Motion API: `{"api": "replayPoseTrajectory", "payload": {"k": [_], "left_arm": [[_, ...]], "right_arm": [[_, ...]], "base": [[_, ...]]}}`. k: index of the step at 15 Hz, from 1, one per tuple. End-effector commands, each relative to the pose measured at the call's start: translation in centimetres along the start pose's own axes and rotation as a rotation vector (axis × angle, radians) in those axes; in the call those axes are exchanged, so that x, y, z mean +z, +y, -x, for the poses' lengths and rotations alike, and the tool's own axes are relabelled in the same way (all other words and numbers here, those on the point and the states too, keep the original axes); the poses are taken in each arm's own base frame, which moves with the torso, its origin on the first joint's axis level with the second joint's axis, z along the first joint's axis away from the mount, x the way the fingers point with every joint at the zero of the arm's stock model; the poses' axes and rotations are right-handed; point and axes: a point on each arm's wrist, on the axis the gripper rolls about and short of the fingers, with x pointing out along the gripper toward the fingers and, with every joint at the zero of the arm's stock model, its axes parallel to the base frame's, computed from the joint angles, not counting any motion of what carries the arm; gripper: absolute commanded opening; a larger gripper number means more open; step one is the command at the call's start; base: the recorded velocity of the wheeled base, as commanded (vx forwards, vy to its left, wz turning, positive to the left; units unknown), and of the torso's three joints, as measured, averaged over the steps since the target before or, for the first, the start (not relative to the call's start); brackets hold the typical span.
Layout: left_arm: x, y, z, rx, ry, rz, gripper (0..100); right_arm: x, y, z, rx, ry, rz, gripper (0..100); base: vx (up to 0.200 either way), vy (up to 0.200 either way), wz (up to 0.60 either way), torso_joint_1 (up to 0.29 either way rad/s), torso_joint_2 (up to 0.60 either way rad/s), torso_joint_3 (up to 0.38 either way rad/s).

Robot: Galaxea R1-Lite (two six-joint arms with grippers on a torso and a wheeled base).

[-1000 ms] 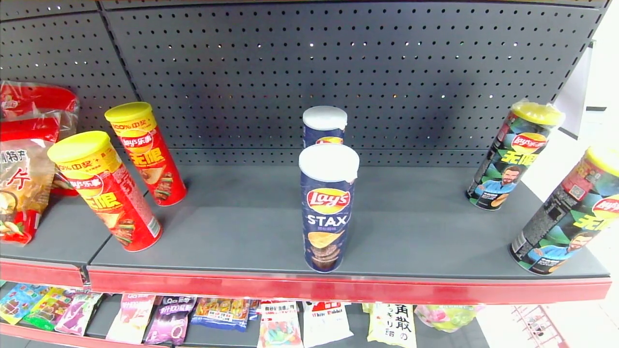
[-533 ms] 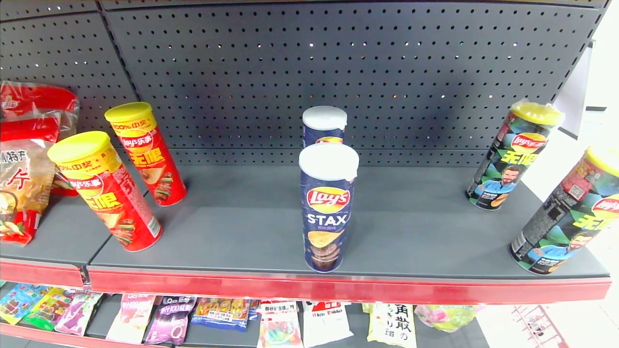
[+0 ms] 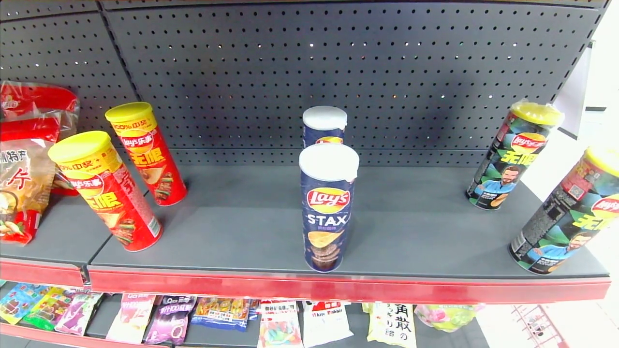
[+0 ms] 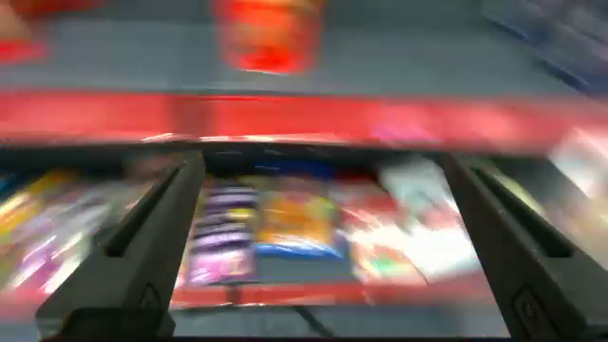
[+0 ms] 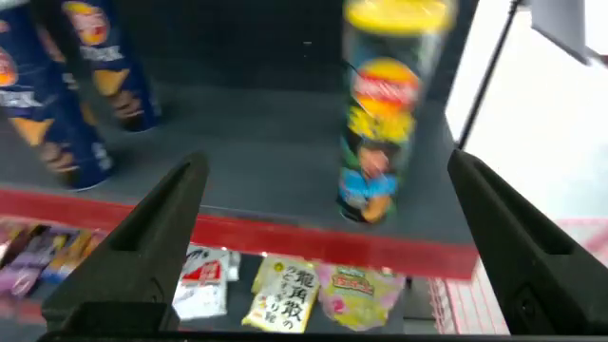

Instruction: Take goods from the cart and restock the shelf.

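**Shelf part-stocked, both claws empty**

A dark blue cardboard chip can (image 3: 328,208) stands upright at the front of the grey metal shelf (image 3: 232,227), label outward, probably to face shoppers. Its twin can (image 3: 324,125) is at twelve o'clock, red yellow-lidded cans (image 3: 106,191) at nine, and green-and-black cans (image 3: 515,154) at three. The left claw (image 4: 321,166) and right claw (image 5: 325,161) are spread wide, holding nothing.

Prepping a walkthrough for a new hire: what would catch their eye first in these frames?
A blue can with a white lid stands upright at the front centre of the grey shelf, a second blue can right behind it. Two red cans with yellow lids stand to its left, two green-patterned cans at the right end. The left gripper and right gripper are open and empty, facing the shelf's red front edge.
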Motion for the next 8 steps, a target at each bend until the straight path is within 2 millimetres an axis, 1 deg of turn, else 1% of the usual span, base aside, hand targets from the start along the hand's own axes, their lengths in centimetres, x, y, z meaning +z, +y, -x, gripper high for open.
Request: {"api": "replayPoseTrajectory", "payload": {"k": [1,2,3,4,5,7,8], "left_arm": [[-0.1,-0.1,-0.1,0.034,0.042,-0.035,100],[-0.1,-0.1,-0.1,0.098,0.042,-0.019,100],[-0.2,-0.4,-0.1,0.285,0.025,-0.01,100],[-0.2,-0.5,0.0,0.316,0.015,-0.002,100],[-0.2,-0.5,0.0,0.293,0.01,-0.016,100],[-0.3,-0.5,0.2,0.192,-0.015,-0.032,100],[-0.3,-0.5,0.3,0.201,-0.025,-0.028,100]], "right_arm": [[2.5,0.7,-8.2,0.294,0.205,0.008,100],[2.2,0.9,-8.6,0.309,0.227,0.005,100],[2.1,1.4,-9.6,0.352,0.258,0.005,100],[2.0,1.9,-10.4,0.389,0.28,0.003,100],[1.9,2.3,-10.7,0.416,0.299,-0.006,100],[1.2,3.2,-11.7,0.466,0.353,-0.013,100],[0.7,4.0,-12.8,0.507,0.382,-0.007,100]], "base": [[0.0,0.0,0.0,0.0,0.0,0.0],[0.0,0.0,0.0,0.0,0.0,0.0],[0.0,0.0,0.0,0.0,0.0,0.0],[0.0,0.0,0.0,0.0,0.0,0.0],[0.0,0.0,0.0,0.0,0.0,0.0],[0.0,0.0,0.0,0.0,0.0,0.0],[0.0,0.0,0.0,0.0,0.0,0.0]]}}
